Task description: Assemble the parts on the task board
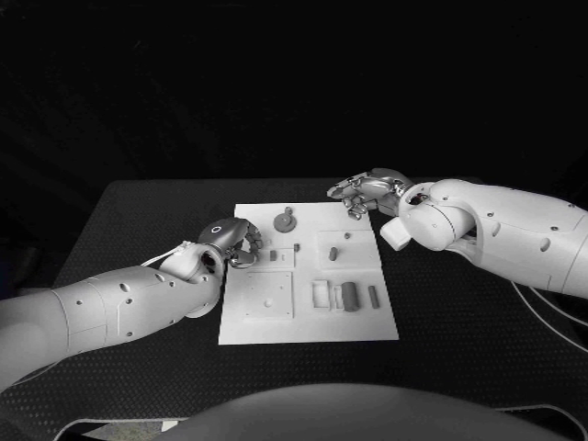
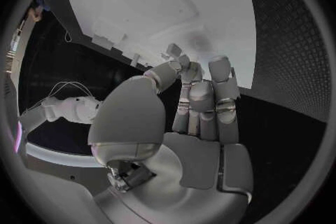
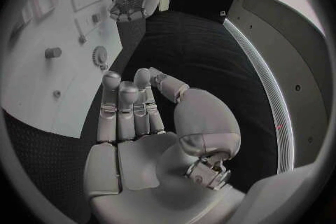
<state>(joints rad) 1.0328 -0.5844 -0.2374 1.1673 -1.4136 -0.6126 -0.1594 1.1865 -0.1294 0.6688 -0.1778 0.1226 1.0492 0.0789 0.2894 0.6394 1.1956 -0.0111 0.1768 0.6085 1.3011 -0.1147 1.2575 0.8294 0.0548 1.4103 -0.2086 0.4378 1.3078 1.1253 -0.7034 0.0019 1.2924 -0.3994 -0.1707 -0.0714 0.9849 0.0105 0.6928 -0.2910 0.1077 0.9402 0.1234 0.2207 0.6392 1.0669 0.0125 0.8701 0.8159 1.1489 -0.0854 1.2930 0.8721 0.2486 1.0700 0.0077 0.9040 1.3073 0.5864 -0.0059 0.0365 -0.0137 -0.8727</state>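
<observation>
White board (image 1: pixel 308 322) flat mid-worktop (image 1: pixel 149 211), grey parts (image 1: pixel 350 296) lying in its recesses, a round gear-like part (image 1: pixel 285 220) near its far edge. Left hand (image 1: pixel 236 244) at the board's left edge, fingers together, empty. Right hand (image 1: pixel 368 193) over the far right corner, fingers curled, empty. No legible writing.

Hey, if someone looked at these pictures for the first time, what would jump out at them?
The white task board glows in the middle of the black table, with small grey parts on it. Two white arms reach in: the left robot hand sits at the board's left edge, the right robot hand hovers at its far right corner, neither holding anything.
</observation>
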